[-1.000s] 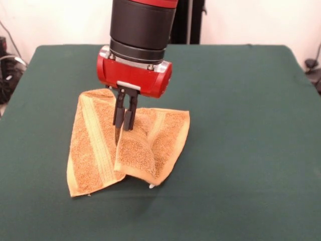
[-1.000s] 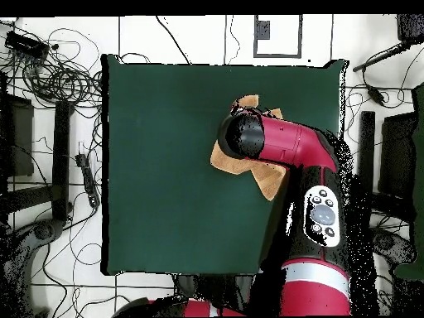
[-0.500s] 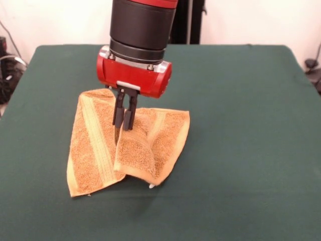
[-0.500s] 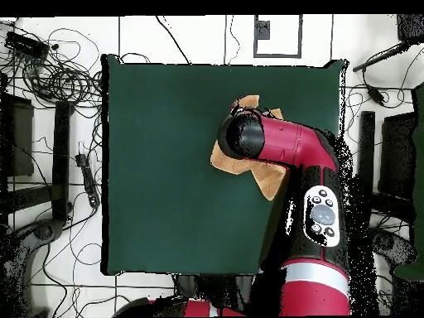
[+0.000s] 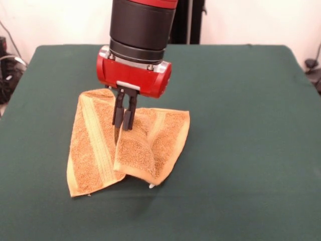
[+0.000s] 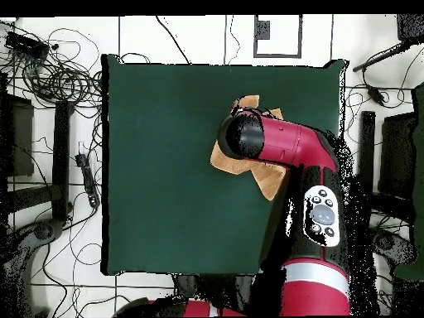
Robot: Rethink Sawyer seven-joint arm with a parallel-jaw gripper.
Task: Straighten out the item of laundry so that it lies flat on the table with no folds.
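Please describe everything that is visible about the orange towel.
The towel is golden-orange terry cloth with flat woven bands. It lies crumpled on the green table, not flat: one part is folded over another, and the middle is raised in a ridge. The pincer is shut on that ridge. A small pale tag shows at its near edge.

The bench [image 5: 241, 125] is a broad rectangle covered in dark green cloth. The one thing lying on it is a golden-orange towel [image 5: 95, 150], crumpled and folded over itself, with pale woven bands showing. In the overhead view the towel [image 6: 269, 178] sits just right of the bench's [image 6: 166, 166] centre.
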